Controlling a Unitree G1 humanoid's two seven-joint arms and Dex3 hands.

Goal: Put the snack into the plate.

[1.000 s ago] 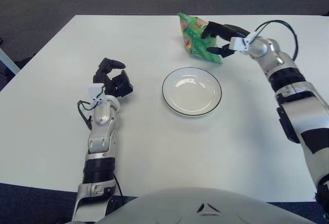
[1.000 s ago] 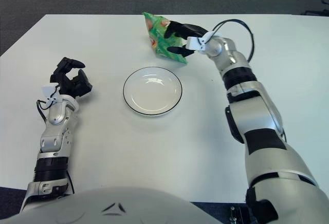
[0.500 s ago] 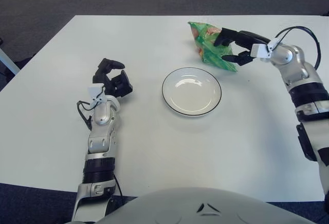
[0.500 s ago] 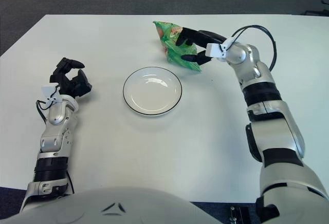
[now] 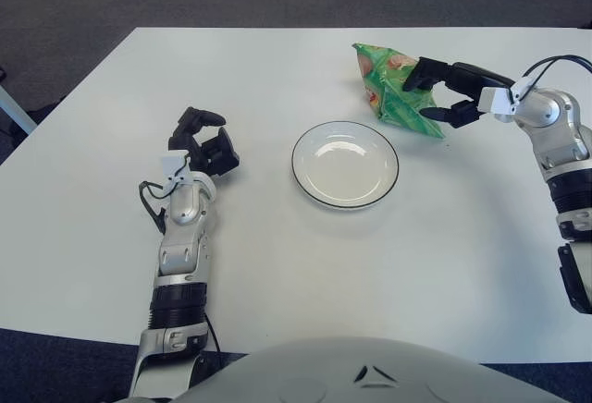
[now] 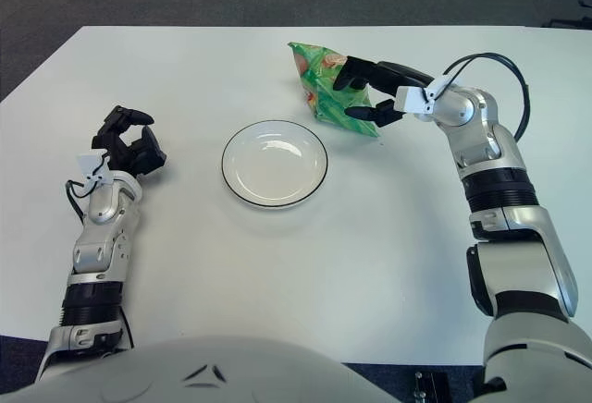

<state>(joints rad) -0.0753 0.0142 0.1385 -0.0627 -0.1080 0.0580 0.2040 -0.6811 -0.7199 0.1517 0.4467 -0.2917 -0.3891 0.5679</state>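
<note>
No legible text, brand, no. or sign in either view. Snack bag (image 5: 396, 96): green w/ orange-pink printed patches, any lettering too small and creased to read, partly covered by right hand (image 5: 453, 94) fingers. Plate (image 5: 345, 164), table (image 5: 277, 70), left hand (image 5: 201, 147): no readable markings; small dark triangular mark on robot torso (image 5: 375, 375) at bottom edge is a shape only, not readable as letters.
</note>
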